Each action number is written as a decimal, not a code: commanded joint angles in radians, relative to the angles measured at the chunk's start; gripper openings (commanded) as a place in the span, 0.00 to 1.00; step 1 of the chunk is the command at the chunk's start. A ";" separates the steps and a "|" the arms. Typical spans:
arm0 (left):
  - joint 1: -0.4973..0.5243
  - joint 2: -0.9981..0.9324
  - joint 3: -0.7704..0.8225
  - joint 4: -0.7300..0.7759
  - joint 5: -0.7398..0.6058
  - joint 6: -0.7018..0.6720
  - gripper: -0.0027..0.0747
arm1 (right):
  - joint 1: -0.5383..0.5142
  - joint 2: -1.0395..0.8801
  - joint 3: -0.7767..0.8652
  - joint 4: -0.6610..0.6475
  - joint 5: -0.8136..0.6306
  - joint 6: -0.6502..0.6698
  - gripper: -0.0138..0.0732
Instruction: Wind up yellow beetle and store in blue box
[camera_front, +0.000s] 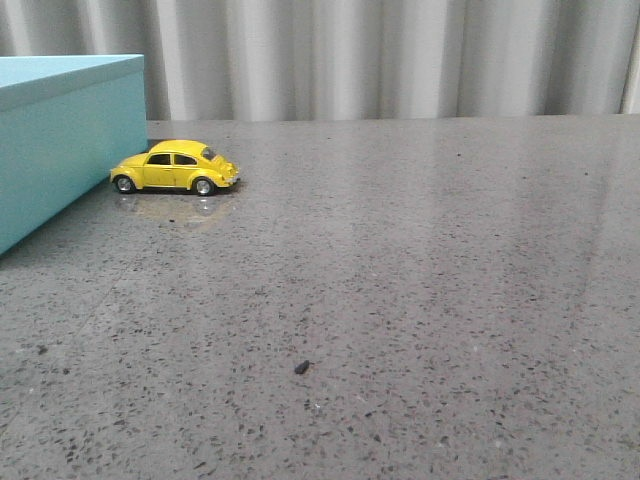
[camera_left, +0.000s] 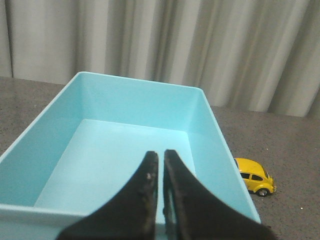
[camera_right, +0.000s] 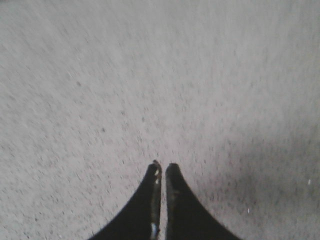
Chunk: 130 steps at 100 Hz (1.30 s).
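Note:
The yellow beetle (camera_front: 177, 168) stands on its wheels on the grey table, just right of the blue box (camera_front: 60, 130); it also shows in the left wrist view as the yellow beetle (camera_left: 255, 176) beside the box's outer wall. The blue box (camera_left: 215, 145) is open on top with nothing inside. My left gripper (camera_left: 161, 154) hangs above the box's near end, shut and holding nothing. My right gripper (camera_right: 164, 166) is shut over bare table, also with nothing in it. Neither gripper shows in the front view.
A speckled grey table (camera_front: 400, 280) stretches to the right of the car. One small dark speck (camera_front: 301, 367) lies near its front. A pale pleated curtain (camera_front: 400, 55) closes off the back.

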 joint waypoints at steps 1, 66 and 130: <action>0.003 0.095 -0.107 -0.012 -0.049 0.021 0.01 | 0.002 -0.083 0.016 -0.005 -0.129 -0.025 0.09; -0.162 0.632 -0.582 -0.012 0.027 0.262 0.01 | 0.002 -0.686 0.518 -0.005 -0.480 -0.032 0.09; -0.290 0.970 -0.967 -0.009 0.254 0.490 0.59 | 0.002 -0.787 0.540 -0.005 -0.361 -0.032 0.09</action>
